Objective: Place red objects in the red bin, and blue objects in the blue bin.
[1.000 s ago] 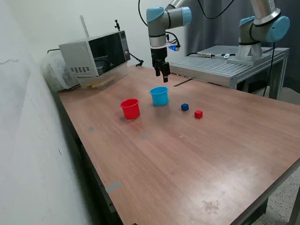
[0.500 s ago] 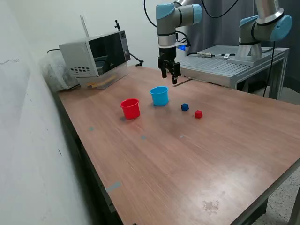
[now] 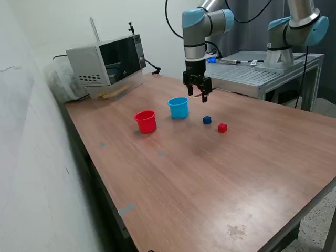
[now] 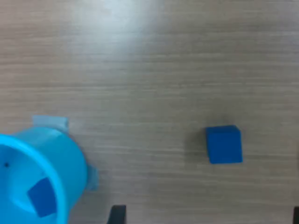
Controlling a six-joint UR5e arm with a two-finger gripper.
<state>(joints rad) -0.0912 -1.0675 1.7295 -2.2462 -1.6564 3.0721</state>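
Gripper empty, fingers spread, above table between light blue cup holding one blue cube and loose blue cube.

Bright, even light; glare on table; wrist view soft.

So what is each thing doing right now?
gripper: open, empty, above the table
blue cup: upright, a blue cube inside
red cup: upright, inside hidden
loose blue cube: on the table
red cube: on the table
microwave: door shut
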